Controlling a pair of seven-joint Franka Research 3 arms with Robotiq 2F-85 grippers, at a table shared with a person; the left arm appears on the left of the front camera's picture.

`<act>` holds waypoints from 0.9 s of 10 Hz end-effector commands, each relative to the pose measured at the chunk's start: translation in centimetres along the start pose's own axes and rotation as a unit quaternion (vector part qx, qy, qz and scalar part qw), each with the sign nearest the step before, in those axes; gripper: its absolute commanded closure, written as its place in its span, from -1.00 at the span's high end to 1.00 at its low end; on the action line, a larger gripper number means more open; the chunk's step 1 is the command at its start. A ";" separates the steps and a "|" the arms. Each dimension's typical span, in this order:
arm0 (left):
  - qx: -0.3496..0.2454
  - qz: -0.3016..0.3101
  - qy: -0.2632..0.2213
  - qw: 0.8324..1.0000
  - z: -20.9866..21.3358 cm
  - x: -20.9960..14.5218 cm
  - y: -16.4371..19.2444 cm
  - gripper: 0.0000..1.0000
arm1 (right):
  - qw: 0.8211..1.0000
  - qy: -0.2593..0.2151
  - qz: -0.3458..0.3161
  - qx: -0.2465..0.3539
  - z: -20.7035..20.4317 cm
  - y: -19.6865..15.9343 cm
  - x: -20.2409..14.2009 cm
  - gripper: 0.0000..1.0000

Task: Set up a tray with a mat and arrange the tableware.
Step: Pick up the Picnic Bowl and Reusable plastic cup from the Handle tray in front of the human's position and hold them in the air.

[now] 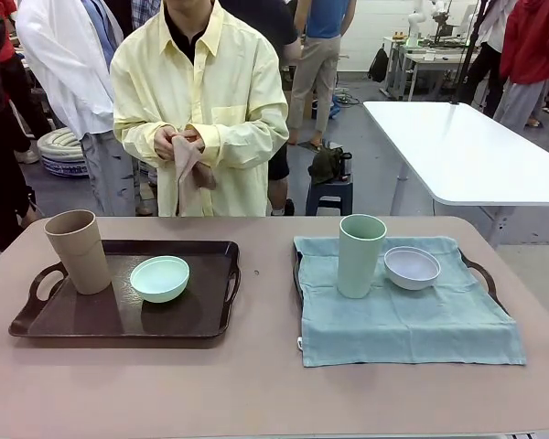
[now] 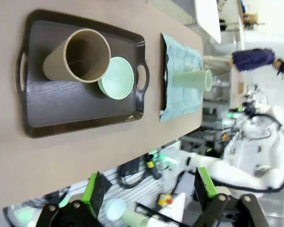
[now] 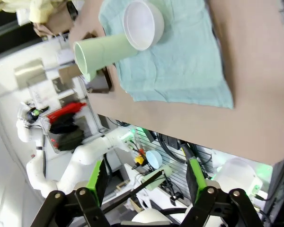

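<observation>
Tan cup (image 1: pixel 78 251) and mint bowl (image 1: pixel 160 278) sit on the dark tray (image 1: pixel 73 320).

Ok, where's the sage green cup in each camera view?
Front view: sage green cup right of centre, upright on the teal mat.
Left wrist view: cup upper right, mouth pointing right.
Right wrist view: cup upper left, beside the white bowl.
Shared landmark: the teal mat under it.

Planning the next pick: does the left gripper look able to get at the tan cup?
Probably yes. The left gripper is open, and the tan cup stands upright and uncovered on the dark tray; only the mint bowl sits close beside it.
</observation>
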State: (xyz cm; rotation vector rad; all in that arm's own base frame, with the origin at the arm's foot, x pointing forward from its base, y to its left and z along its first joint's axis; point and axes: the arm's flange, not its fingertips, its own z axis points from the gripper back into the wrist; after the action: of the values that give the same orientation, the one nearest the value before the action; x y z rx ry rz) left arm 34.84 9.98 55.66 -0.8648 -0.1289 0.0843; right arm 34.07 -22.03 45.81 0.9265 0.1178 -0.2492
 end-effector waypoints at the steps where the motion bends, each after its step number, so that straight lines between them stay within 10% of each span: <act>1: 0.062 -0.123 0.037 0.990 0.8 2.4 -1.7 1.00 | 0.996 0.007 0.059 -0.069 -1.6 5.2 0.7 0.74; 9: 0.094 -0.323 0.105 0.936 3.2 7.8 -2.6 1.00 | 0.947 0.074 0.031 -0.312 -19.7 30.6 3.0 0.74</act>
State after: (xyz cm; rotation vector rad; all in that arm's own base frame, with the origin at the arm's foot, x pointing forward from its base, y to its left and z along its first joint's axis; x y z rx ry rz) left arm 42.16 10.68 59.50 -0.6053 -0.2141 -0.5433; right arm 42.60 9.54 56.34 0.3757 0.2479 -0.0267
